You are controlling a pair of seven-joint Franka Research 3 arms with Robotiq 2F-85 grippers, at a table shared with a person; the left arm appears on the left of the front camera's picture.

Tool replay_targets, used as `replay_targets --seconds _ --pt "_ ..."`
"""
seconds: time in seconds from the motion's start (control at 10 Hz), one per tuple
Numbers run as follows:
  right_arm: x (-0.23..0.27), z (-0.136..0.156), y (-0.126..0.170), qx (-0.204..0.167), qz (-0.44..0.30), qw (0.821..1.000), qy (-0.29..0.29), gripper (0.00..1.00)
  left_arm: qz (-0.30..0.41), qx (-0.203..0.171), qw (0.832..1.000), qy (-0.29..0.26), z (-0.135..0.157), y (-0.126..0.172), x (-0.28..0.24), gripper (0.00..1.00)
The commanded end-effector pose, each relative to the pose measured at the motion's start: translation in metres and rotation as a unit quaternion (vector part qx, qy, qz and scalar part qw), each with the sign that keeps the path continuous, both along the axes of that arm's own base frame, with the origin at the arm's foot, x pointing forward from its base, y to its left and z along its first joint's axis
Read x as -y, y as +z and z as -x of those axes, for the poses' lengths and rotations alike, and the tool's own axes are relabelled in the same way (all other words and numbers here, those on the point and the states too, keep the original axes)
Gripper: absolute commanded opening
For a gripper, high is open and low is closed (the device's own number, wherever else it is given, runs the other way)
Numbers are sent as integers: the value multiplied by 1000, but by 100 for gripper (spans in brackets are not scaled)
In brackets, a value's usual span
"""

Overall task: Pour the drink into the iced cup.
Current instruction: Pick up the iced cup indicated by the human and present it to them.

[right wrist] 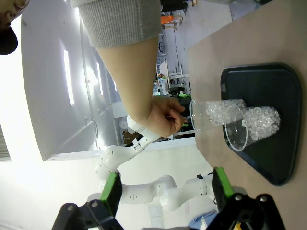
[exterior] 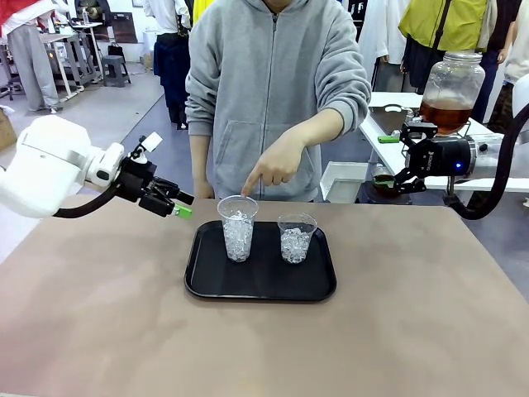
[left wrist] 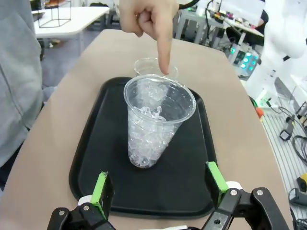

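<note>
End effectors left, right: open, likely empty

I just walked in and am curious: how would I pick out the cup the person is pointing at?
Find the black rectangular tray in the middle of the brown table. Two clear plastic cups of ice stand on it side by side. The pointed-at cup is toward the robot's left; unlike its neighbour, it has the person's pointing hand just above its rim.
</note>
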State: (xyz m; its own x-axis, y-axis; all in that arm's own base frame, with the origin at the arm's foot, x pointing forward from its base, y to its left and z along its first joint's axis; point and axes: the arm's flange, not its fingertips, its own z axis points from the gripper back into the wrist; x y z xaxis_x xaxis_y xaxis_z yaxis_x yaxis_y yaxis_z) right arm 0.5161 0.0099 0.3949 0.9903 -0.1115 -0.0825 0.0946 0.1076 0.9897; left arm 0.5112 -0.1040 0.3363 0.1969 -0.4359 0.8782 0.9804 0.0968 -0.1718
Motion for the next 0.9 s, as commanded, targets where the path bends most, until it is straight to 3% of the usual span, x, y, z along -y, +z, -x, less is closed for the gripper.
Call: replay_targets --seconds 0.0,0.4,0.8 --pt "0 0 1 2 0 1000 0 100 5 -2 1000 9 0 -1 0 100" --pt "0 0 1 2 0 1000 0 100 0 0 1000 1 0 0 -1 100" --pt "0 0 1 2 0 1000 0 100 1 60 998 10 -5 -22 19 100"
